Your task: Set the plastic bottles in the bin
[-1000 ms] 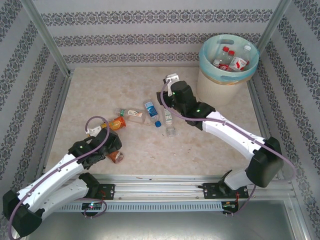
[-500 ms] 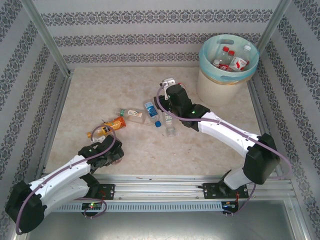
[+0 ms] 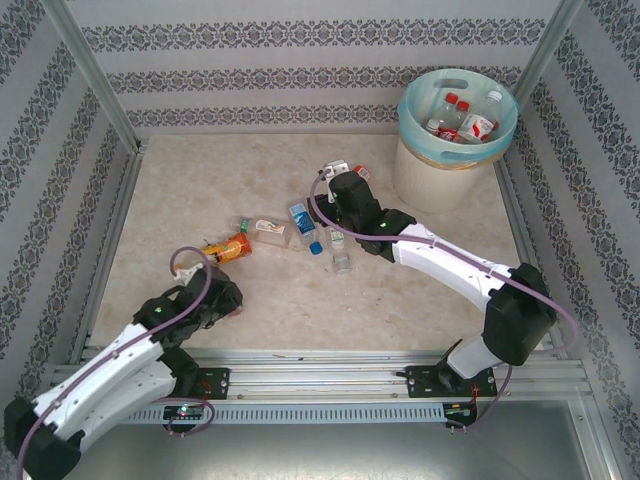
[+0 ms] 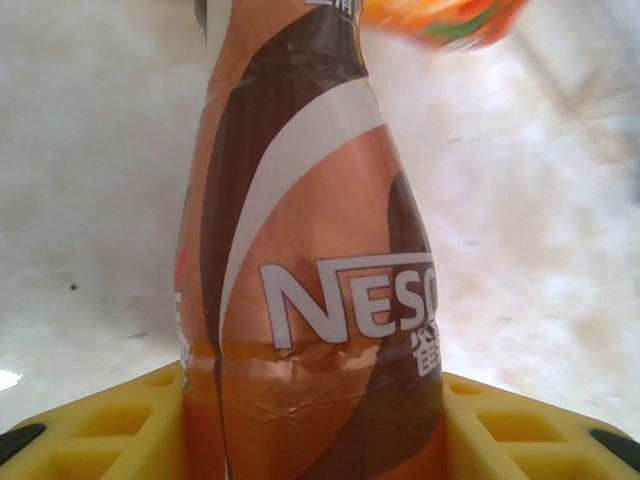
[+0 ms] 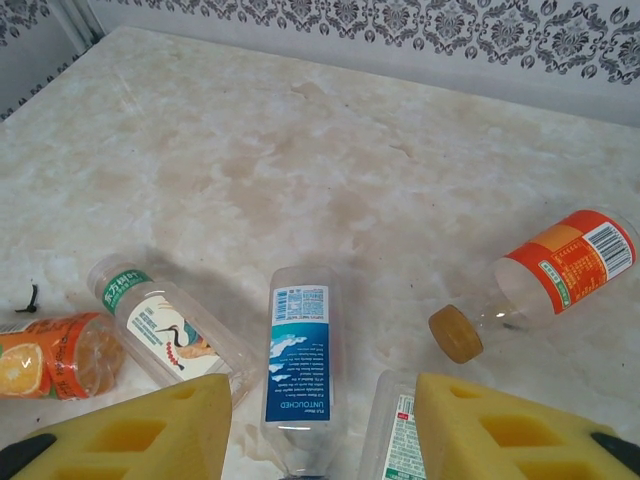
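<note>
The left gripper [image 4: 315,425] had its yellow pads [image 4: 110,425] pressed against both sides of a brown Nescafé bottle [image 4: 310,250], which stood up between them in the left wrist view. It looked clamped on that bottle. A second earlier the overhead view showed the same bottle lying partly hidden under the gripper at the near edge of the marble-patterned table [image 3: 200,170]. Now the wrist covered it.

An orange bottle [image 3: 230,246] lay just beyond the left arm, in much the same spot as before.

The right gripper [image 5: 322,405] had moved from nearer the bin [image 3: 428,178] down towards the cluster of bottles in the middle of the table. Its jaws stood apart, gripping nothing. The cap end of a blue-labelled bottle [image 5: 298,360] and a clear bottle [image 5: 392,440] showed through the gap, the clear one on the table well below the right pad. A crane-labelled bottle [image 5: 170,335] lay to the left of these. A red-labelled bottle with a tan cap [image 5: 560,265] lay well off to the right.

The bin stood at the far right corner, lined with a blue-green bag. It held several red-capped bottles [image 3: 452,102], the same as a second earlier.
</note>
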Motion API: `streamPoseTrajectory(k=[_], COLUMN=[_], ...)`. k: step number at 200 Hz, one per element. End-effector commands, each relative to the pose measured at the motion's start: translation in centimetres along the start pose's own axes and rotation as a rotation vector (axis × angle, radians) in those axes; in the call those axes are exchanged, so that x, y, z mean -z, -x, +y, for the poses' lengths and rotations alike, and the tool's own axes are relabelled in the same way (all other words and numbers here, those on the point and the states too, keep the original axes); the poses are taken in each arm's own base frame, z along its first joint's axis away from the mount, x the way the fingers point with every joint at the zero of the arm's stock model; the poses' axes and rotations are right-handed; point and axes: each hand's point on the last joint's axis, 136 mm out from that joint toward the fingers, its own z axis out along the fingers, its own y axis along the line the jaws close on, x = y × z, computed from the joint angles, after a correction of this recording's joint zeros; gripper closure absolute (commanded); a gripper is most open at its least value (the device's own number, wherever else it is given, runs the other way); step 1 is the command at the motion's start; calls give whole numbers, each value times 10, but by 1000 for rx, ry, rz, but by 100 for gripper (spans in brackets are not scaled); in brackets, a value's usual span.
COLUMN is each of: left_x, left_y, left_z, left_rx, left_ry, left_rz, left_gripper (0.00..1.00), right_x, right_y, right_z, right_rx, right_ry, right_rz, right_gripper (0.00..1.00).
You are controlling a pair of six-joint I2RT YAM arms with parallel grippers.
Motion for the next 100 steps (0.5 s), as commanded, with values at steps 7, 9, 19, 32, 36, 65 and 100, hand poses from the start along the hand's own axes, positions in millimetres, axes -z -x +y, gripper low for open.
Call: streamPoseTrajectory(k=[7,9,19,32,36,65,100], left_x=[44,48,64,85,90,118,124], left_y=[18,20,29,42,46,68,83], left_z=[-22,-24,-32,-40,-43,-78,-120], left_rx=[-33,-31,-29,-35,-44,-214,-472], left_ry=[-162,-174,-229,-271,-282,-346,-360], left_rz=[-59,-66,-107,-158,-171,-238,-265], left_gripper=[48,48,48,49,49,49,52], right_x=[27,28,35,43,47,71,108], right_y=[15,16,21,29,32,56,79], right_z=[3,2,2,3,4,16,40], right_rx=[-12,-13,-15,-17,-19,-6,29], right_ry=[27,28,33,44,51,134,304], right_rz=[-57,-60,-80,-106,-118,-191,-297], right_gripper=[47,47,47,47,47,47,48])
